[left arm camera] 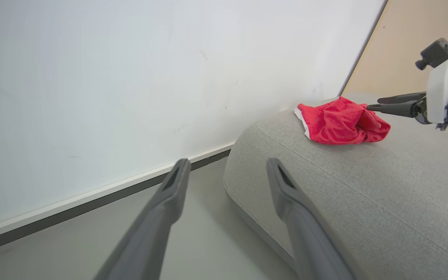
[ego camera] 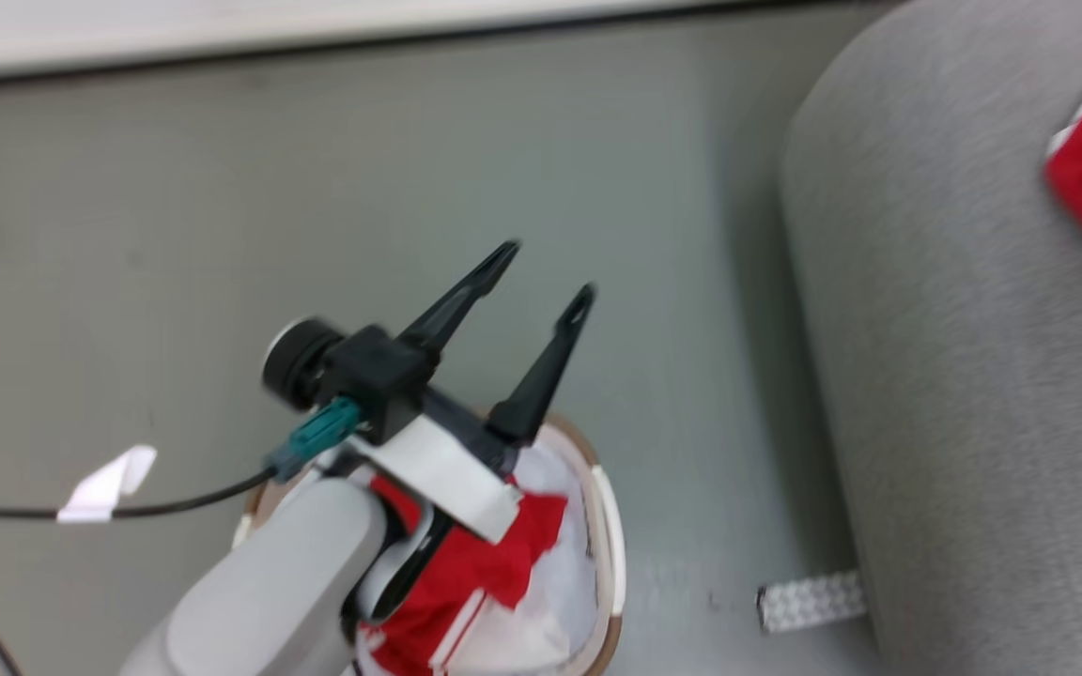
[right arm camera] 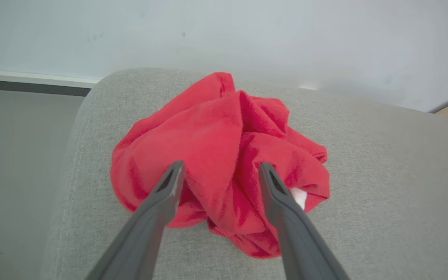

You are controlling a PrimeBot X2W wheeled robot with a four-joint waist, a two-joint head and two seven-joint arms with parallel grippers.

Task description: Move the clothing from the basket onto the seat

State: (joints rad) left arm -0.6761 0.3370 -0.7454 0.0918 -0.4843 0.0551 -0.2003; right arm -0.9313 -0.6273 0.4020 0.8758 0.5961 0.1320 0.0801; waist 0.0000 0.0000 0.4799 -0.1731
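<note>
Bright red soft clothing (right arm camera: 216, 128) lies on the light grey upholstered seat (ego camera: 954, 376), more in the brown-rimmed white plastic basket (ego camera: 611, 545) beside it. Left gripper (ego camera: 546, 272) and right gripper (right arm camera: 221, 166) gape empty; the cloth is likely limp, so pinch a fold.

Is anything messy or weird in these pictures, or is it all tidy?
A bit messy, yes. The red garment on the seat lies bunched in a crumpled heap near one corner, not spread flat. More red clothing sits rumpled in the basket. A white strip lies on the floor beside the seat.
</note>
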